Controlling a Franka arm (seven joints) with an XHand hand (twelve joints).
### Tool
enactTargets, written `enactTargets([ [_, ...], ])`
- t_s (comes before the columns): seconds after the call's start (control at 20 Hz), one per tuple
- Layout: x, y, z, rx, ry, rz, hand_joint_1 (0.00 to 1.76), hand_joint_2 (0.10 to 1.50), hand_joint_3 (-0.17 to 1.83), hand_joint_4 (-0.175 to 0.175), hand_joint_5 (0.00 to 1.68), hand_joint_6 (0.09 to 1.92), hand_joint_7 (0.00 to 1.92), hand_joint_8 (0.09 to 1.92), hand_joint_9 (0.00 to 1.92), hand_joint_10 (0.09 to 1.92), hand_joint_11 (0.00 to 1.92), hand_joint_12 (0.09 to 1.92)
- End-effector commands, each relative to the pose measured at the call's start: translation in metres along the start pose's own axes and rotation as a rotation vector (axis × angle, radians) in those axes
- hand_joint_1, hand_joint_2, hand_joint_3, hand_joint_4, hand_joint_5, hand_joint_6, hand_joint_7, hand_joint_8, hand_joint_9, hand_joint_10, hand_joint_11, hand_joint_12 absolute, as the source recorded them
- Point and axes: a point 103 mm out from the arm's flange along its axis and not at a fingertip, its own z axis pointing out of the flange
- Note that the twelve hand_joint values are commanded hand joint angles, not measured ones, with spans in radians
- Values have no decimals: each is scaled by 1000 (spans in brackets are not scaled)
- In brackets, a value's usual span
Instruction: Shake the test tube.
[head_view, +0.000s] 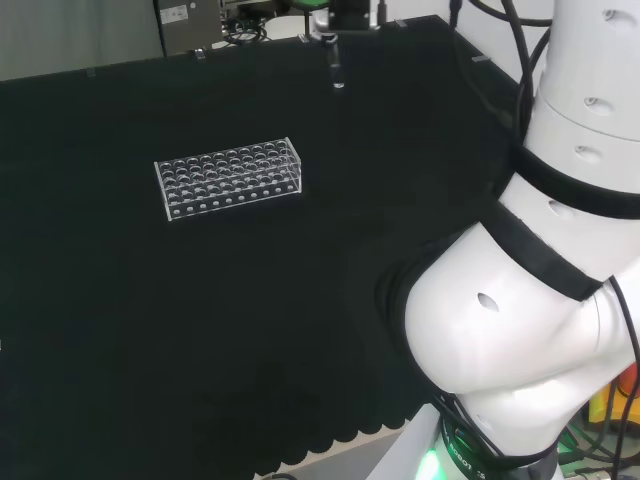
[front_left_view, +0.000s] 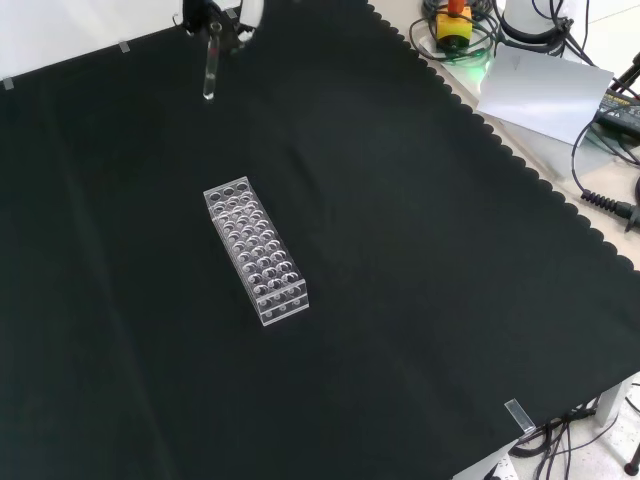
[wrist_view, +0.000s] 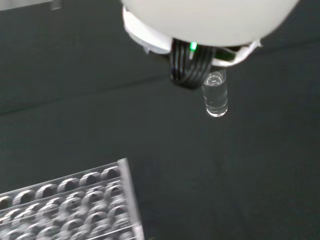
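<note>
A clear glass test tube (head_view: 338, 72) hangs upright above the far edge of the black cloth, its top held in the hand (head_view: 328, 30). In the front view the hand (front_left_view: 222, 18) comes in at the top edge, shut on the test tube (front_left_view: 210, 68), which points down well above the cloth. The wrist view shows the tube's (wrist_view: 216, 95) rounded lower end below a blurred white part of the hand (wrist_view: 210, 25). A clear plastic rack (head_view: 228, 178) with many empty holes lies flat on the cloth, apart from the tube. What the tube contains I cannot tell.
The rack (front_left_view: 256, 252) sits near the cloth's middle in the front view, and part of it shows as the rack (wrist_view: 70, 207) in the wrist view. The arm's white links (head_view: 540, 300) stand at the head view's right. Cables and a grey sheet (front_left_view: 540, 90) lie beyond the scalloped cloth edge.
</note>
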Motion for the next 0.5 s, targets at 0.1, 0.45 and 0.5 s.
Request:
enactTargets([
  [0.1, 11, -1, 3, 9, 6, -15, 1438, 545, 794, -175, 1290, 647, 1350, 691, 1328, 638, 1232, 868],
  [0.45, 81, -12, 9, 47, 46, -118, 1438, 545, 794, -175, 1290, 648, 1351, 691, 1326, 640, 1232, 869],
  [0.5, 93, -14, 9, 54, 58, -136, 1438, 545, 794, -175, 1289, 648, 1351, 691, 1326, 640, 1231, 869],
])
